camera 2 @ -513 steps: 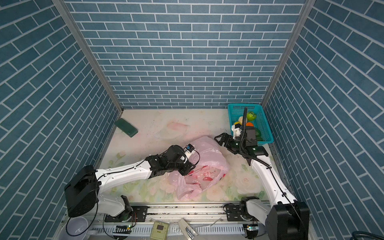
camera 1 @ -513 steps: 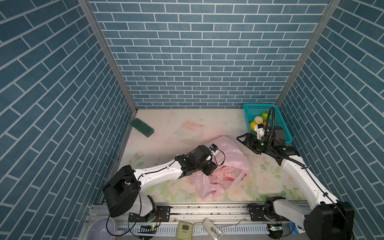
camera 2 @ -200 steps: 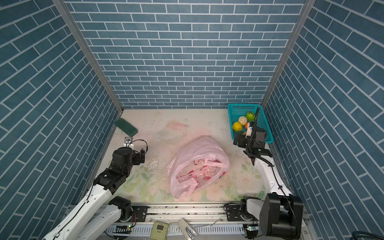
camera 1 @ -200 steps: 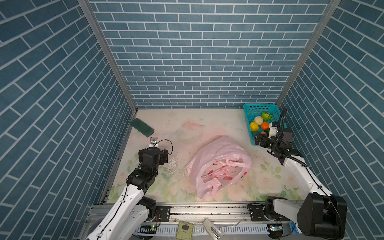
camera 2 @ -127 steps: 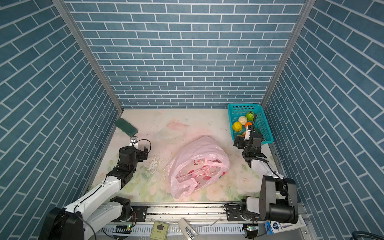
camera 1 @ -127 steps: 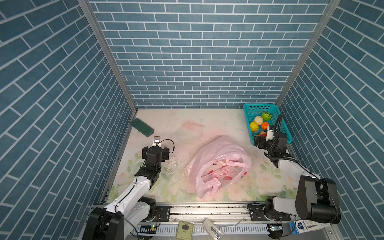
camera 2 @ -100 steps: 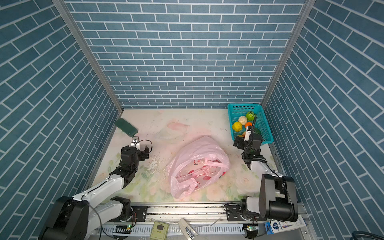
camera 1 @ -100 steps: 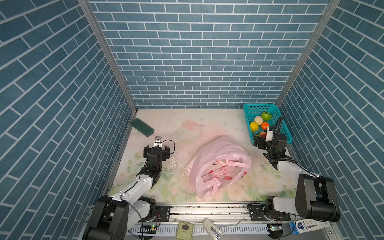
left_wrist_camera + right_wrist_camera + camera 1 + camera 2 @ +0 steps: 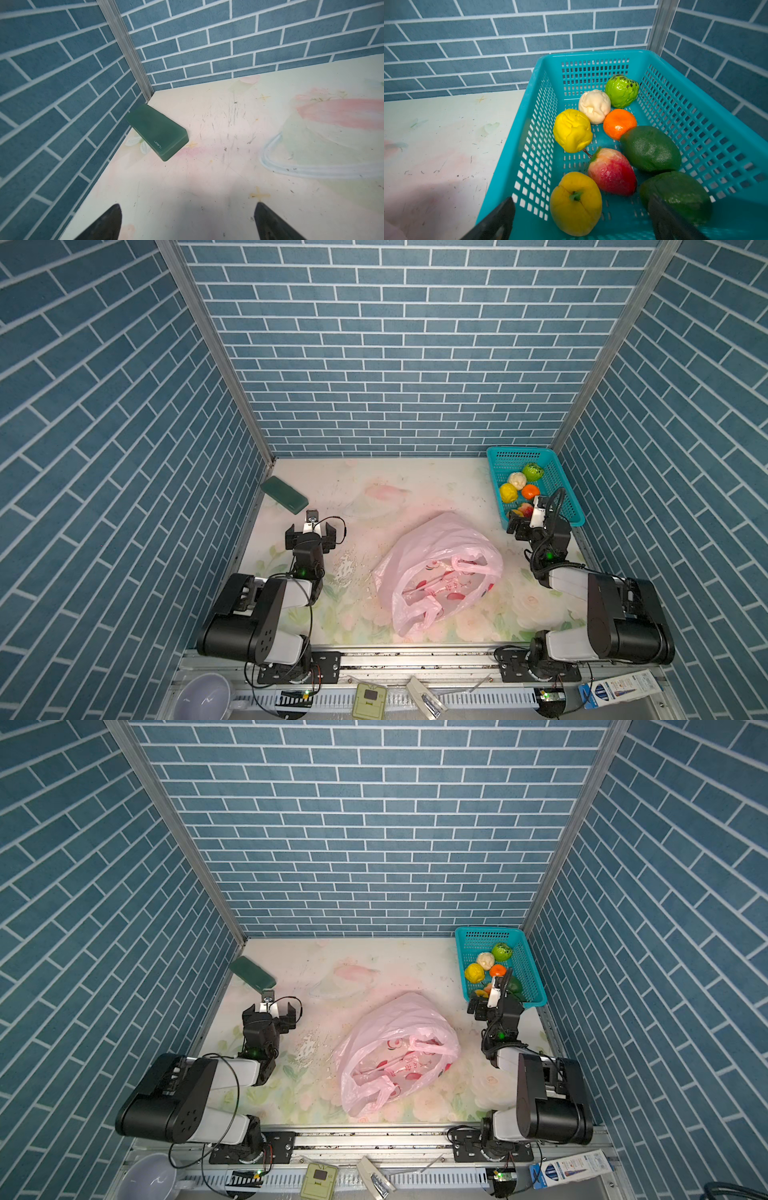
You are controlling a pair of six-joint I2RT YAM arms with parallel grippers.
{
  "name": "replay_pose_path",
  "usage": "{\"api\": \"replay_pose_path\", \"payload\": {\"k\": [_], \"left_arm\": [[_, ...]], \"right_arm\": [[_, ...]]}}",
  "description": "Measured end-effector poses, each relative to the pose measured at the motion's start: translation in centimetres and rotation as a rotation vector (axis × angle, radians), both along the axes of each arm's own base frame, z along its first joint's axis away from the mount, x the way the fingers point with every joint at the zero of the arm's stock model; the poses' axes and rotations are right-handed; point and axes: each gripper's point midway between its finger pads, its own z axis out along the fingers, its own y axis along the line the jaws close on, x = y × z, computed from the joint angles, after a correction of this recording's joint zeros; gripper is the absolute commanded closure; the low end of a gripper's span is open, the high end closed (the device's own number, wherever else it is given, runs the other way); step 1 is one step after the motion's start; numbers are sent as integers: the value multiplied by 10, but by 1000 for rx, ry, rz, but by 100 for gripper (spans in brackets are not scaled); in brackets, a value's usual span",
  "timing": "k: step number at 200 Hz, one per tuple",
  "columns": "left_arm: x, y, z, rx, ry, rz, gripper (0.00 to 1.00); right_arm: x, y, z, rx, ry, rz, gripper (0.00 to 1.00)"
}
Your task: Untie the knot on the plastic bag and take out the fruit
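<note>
left gripper [image 9: 187,205] and right gripper [image 9: 581,198] both gaping, empty. plastic bag [image 9: 436,568] slack mid-table, mouth open. fruit [image 9: 572,131] sits in the basket [image 9: 591,54]. risks: the bag's red print could hide a leftover fruit; right jaws at the rim could nudge the basket.

**Open floor round the plastic bag [image 9: 436,568]**

I find bare table [image 9: 374,489] behind the plastic bag and along its left side, wide enough for me to pass. Far left of it, a green block [image 9: 284,494] lies against the wall. To its right, the teal basket [image 9: 519,455] of fruit [image 9: 509,492] fills the corner.
</note>
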Motion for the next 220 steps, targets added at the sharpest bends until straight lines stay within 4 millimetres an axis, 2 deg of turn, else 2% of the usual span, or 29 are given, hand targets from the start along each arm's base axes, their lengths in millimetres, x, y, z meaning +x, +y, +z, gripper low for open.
{"api": "replay_pose_path", "payload": {"k": [33,99,220], "left_arm": [[0,0,-8,-2,-9,0,0],[3,0,3,-10,-63,0,0],[3,0,4,-10,-68,0,0]], "right_arm": [[3,-1,3,-1,-64,-5,1],[4,-3,4,-2,-77,-40,1],[-1,-7,3,4,-93,-72,1]]}}
